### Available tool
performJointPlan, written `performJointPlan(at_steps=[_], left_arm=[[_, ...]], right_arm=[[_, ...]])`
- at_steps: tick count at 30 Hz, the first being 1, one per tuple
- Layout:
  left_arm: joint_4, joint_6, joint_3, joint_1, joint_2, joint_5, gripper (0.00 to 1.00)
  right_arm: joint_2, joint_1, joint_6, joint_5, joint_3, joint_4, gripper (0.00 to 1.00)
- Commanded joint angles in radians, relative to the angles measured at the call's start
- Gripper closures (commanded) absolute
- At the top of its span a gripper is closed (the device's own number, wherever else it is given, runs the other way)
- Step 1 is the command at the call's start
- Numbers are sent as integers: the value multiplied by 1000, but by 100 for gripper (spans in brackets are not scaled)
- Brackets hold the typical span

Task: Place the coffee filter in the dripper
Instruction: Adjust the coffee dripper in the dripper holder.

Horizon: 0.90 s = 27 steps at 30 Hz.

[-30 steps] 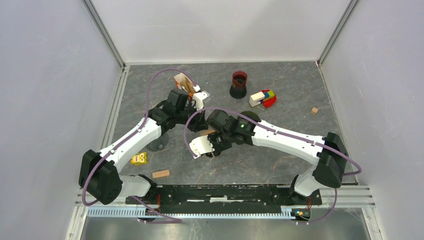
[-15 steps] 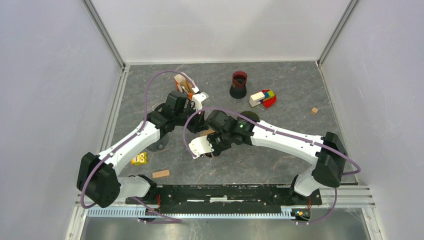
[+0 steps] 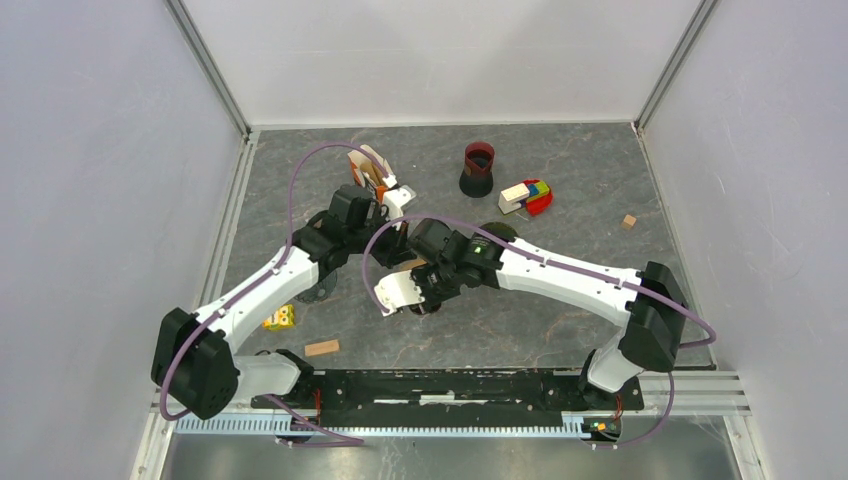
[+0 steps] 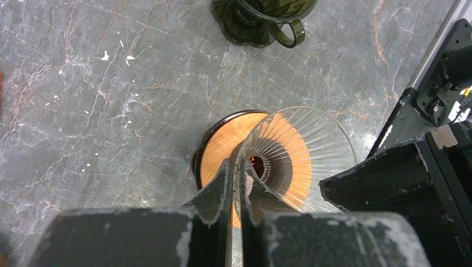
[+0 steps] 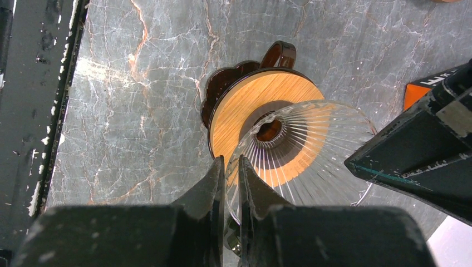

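grey marbled stone covered the floor of the white-walled cell. from above, both arms met just off its centre, toward 8 o'clock. the left gripper had its jaws drawn narrow, pinched on the rim of the clear dripper - a ribbed glass cone tilted over a wooden ring. the right gripper was pinched on the same rim from the opposite side, its jaws just as narrow. whether the dripper touched the stone we could not tell.

in the left wrist view a dark glass dripper sat at 12 o'clock, well apart from the held one. in the right wrist view a brown loop handle showed past the ring at 12 o'clock.

a tan-and-white paper stack stood at 11 o'clock on the floor, just beyond the left gripper - whether it was the filter we could not tell. nothing papery lay inside the cone.

a dark red cup stood at 12 o'clock, coloured blocks at 1, a small wooden cube at 2, a yellow piece at 8 and a wooden block at 7.
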Motion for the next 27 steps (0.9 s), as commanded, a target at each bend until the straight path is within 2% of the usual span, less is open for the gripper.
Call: performJointPlan(at_steps=[1,27], left_arm=[[-130,73,-73,-6,41,-30,98],[-116,110,-126,-6,30,-27,98]], right_arm=[[91,-2,15,-7,-23,-11,100],[143,-2,25,-2,-29,-6,100]])
